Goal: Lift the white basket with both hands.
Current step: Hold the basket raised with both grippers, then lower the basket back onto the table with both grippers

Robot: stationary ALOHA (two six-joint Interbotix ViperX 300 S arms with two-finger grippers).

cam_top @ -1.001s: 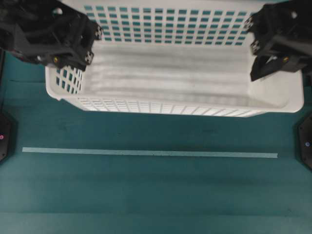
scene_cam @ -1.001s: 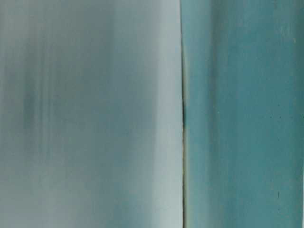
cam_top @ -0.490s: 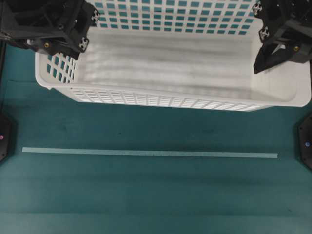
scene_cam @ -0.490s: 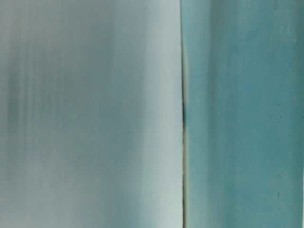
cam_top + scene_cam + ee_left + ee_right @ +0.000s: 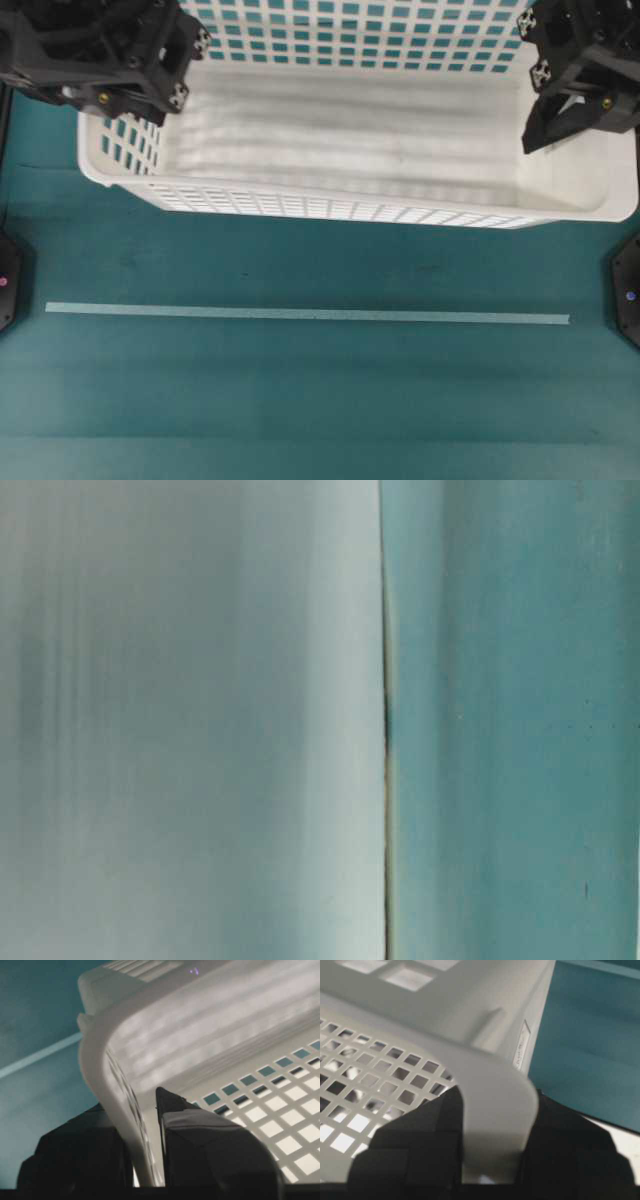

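The white basket (image 5: 350, 140) hangs across the top of the overhead view, its slotted walls and bare floor showing. My left gripper (image 5: 140, 105) is shut on its left wall. In the left wrist view the rim (image 5: 107, 1085) runs between the two black fingers of that gripper (image 5: 142, 1127), one inside and one outside. My right gripper (image 5: 560, 120) is shut on the right wall. In the right wrist view the rolled rim (image 5: 495, 1095) fills the gap of that gripper (image 5: 495, 1130). The basket's underside is hidden.
A pale tape line (image 5: 300, 314) crosses the teal table (image 5: 320, 400) in front of the basket. Black arm bases sit at the left edge (image 5: 8, 280) and right edge (image 5: 628, 290). The table-level view is a blurred pale surface (image 5: 190, 720) beside teal.
The basket has come up toward the overhead camera with both grippers, looking larger and sitting higher in the view. Over the last half second it only shifted slightly right.
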